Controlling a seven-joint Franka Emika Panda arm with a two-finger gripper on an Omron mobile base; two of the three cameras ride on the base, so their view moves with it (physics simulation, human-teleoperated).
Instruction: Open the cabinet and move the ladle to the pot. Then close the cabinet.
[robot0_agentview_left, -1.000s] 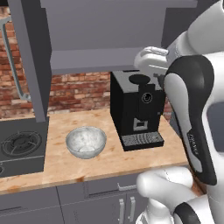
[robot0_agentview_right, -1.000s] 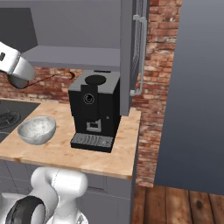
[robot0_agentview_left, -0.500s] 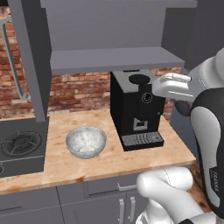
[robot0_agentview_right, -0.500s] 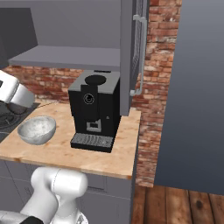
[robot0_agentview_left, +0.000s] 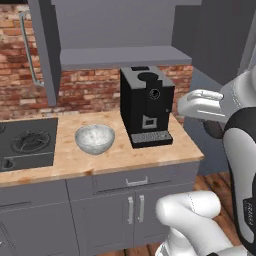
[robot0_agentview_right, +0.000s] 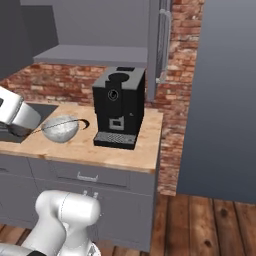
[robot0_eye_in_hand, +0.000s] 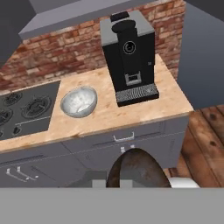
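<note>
One ladle (robot0_eye_in_hand: 138, 168), seen from the hand: its dark, rust-toned bowl sits right up against the camera and shows behind the fingertips. Beyond it lies the counter (robot0_eye_in_hand: 109, 118), with a stove (robot0_eye_in_hand: 26, 111) at the far left, a steel bowl (robot0_eye_in_hand: 78, 101) just beside it and a black coffee machine (robot0_eye_in_hand: 130, 57) further right.

Left base view: the cabinet (robot0_agentview_left: 115, 25) stands open, its left door (robot0_agentview_left: 45, 50) swung out with the bar handle facing the brick. The shelf inside is bare. The gripper (robot0_agentview_left: 214, 129) hangs off the right end of the counter, in front of it and near the coffee machine.

Right base view: the gripper sits low at the left edge. A thin dark stem runs from it toward the steel bowl, so the ladle's long axis lies roughly along the counter.

- Grip: fingers in view, and the ladle hangs in the air with the hand, so I judge them clamped on it.
- Where the pot stands I cannot tell; my guess is the stove side.
- If so, the carry goes left along the counter, past the bowl.
- Cabinet not yet closed.
</note>
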